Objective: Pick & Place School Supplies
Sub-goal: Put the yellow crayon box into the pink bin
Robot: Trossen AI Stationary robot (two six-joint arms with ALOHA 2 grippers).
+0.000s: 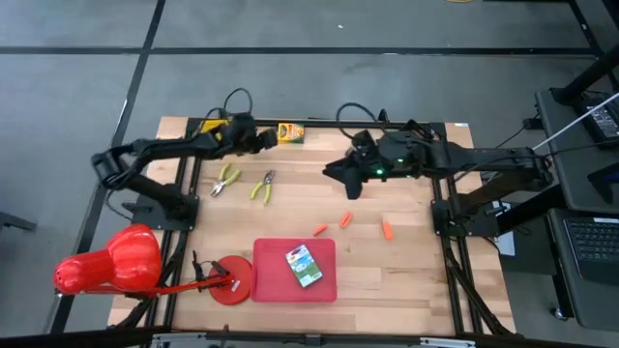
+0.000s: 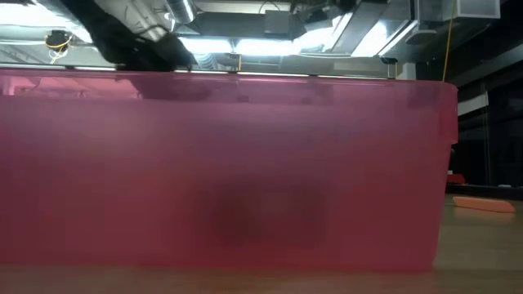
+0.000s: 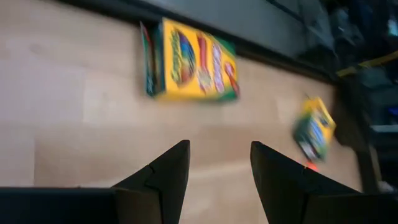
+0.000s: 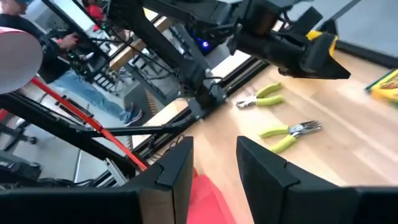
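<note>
Hovering our left pincer [image 3: 217, 171], fingers apart and empty, just short of the crayon box [image 3: 189, 61] at the worktop's [image 1: 406, 261] far edge to straddle it, we keep our right pincer [image 4: 214, 165] gapped, holding nothing.

Table [image 1: 406, 271]: pale wood, smooth, matt, visible plank grain. Red tray [image 1: 276, 280]: plastic, translucent from the low view, slight sheen. Crayon box [image 3: 193, 61]: printed card, glossy. Pliers [image 4: 289, 134]: bare shiny metal jaws, yellow-green rubbery-looking handles. Gripper fingers [image 3: 165, 180]: matt black plastic.
</note>
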